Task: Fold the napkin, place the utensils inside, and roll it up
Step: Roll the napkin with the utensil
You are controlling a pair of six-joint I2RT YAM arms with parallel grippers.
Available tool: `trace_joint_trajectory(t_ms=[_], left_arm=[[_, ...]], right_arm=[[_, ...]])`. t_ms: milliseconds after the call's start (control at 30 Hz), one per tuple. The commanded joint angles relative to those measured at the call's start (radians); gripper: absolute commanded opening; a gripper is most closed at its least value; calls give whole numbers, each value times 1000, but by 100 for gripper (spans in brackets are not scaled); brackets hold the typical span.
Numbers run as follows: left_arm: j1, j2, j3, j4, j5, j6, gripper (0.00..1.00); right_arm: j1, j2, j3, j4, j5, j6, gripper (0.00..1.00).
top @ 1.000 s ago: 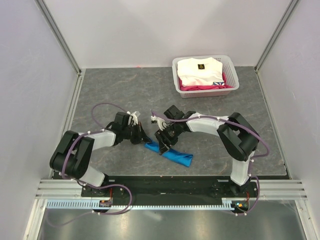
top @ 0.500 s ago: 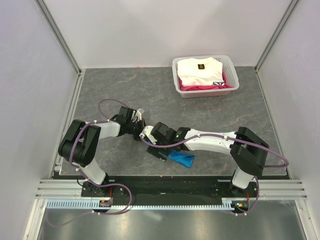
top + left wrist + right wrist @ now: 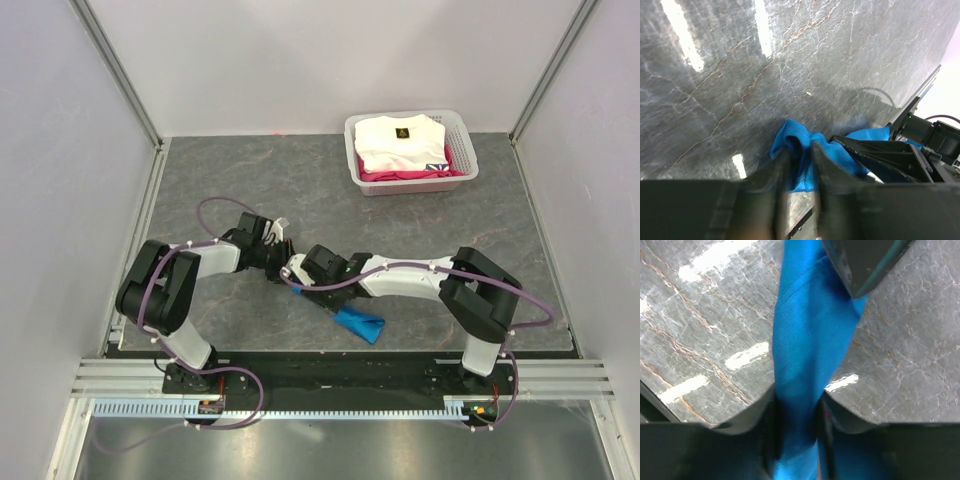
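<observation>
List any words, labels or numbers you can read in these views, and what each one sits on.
Nothing is readable.
Small dark emblem on the white folded garment in the basket: too small to read.
Dark patch at its near right corner: too small to read.
The napkin and table: no text.

Left arm (image 3: 213,259), right arm (image 3: 400,281): white links, black joints, purple cables (image 3: 215,202).

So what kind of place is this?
Probably a robot test cell, not a home: two robot arms bolted to a marbled grey table, bare white walls on metal framing, and a basket of folded clothes.
</observation>
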Motion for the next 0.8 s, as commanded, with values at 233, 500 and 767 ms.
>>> trace_joint_trajectory(t_ms=[233, 500, 767], left_arm=[[3, -209, -75, -1, -171, 49, 58], [3, -257, -171, 135, -122, 16, 60], [3, -153, -164, 239, -63, -3, 39]], right_arm=[[-205, 110, -49, -11, -492, 38, 27], [-258, 199, -21, 6, -646, 40, 27], [-258, 182, -4, 10, -550, 78, 35]])
